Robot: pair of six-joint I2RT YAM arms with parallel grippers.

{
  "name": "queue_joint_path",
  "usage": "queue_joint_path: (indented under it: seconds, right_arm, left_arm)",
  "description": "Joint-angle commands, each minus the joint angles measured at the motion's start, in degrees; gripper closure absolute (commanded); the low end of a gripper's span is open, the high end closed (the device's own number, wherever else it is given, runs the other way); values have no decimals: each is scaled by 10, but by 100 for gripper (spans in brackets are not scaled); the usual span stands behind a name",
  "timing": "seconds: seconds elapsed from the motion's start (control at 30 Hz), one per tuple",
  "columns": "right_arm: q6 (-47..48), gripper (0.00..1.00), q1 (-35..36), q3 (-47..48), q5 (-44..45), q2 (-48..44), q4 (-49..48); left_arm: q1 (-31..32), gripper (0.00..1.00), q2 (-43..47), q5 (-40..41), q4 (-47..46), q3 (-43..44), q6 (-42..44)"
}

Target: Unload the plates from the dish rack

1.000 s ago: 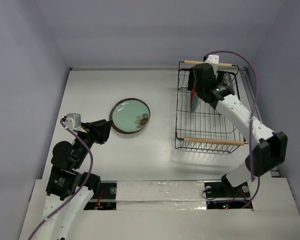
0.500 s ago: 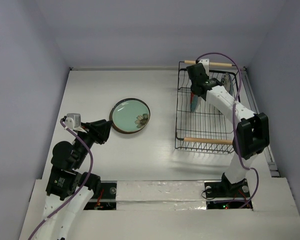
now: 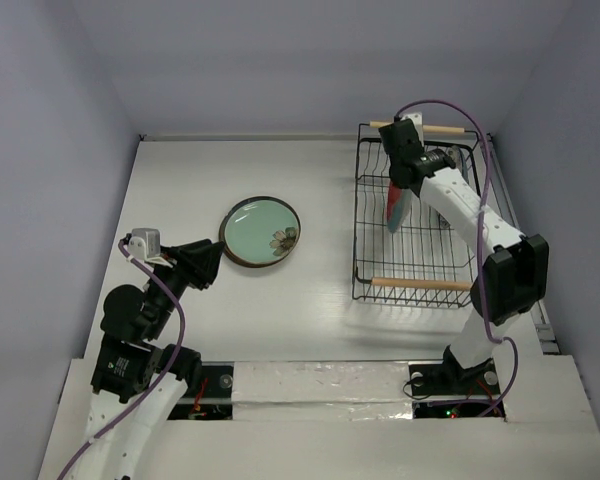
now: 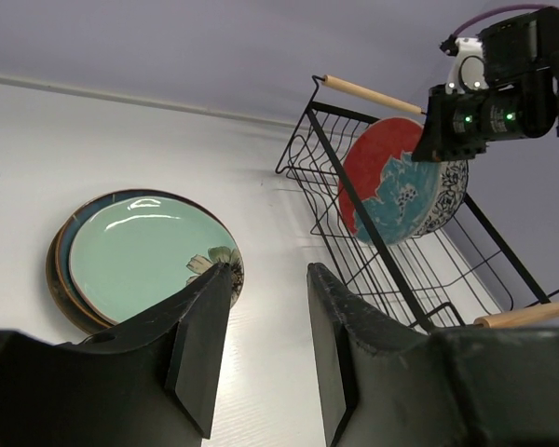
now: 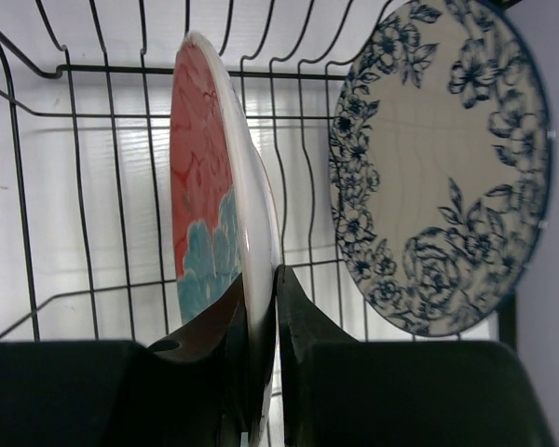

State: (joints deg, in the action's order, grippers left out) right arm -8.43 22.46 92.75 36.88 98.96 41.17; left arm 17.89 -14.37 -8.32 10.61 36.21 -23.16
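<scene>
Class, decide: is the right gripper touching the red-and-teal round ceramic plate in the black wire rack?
Touching. In the right wrist view, the right gripper pinches the red-and-teal plate at its rim.

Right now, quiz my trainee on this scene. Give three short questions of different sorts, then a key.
1. Count: how many plates are inside the dish rack?
2. Choose one. The right gripper is: A open above the dish rack; B shut on the rim of the red-and-teal plate; C shut on the dish rack's wire.
3. True or false: the left gripper is shut on a plate.

Key: 1 two; 2 B; 3 false, its fingers are apart with nothing between them.
</scene>
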Motion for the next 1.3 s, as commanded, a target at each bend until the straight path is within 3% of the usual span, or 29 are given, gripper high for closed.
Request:
queue_joint_path:
  seconds: [0.0,0.2,0.43,0.6,0.67,0.83,0.93,1.27]
  right_arm:
    - [24,100,1,70,42,-71,-8]
    - [4,100,14,77,51,-136,-6]
    - [-49,100,49,8,-21,-286,-114]
    - [-144,100,89,-92,-245,-338,-273]
    - [-191,100,108,-121,-324,-316,-358]
    - [-240,100,169,-86,-354,-193,-410]
    - [-307,100,183,-93,-406,-135,-518]
    - [-398,100,201,-85,-421,25,-581]
  left_arm:
    - [-2,65,5,-5,-22,10,0]
    - [-2,64,1,-5,-22,10,0]
    - [-2,64,-2,-6,-23,10,0]
    - [-2,64,-8,-5,-21,10,0]
    - [-2,64,-10,-4,-21,10,0]
    - [-2,64,-7,3,-20,10,0]
    - [-2,63,-7,1,-23,10,-1]
    - [-8,62,-14,-6,-24,8,-1]
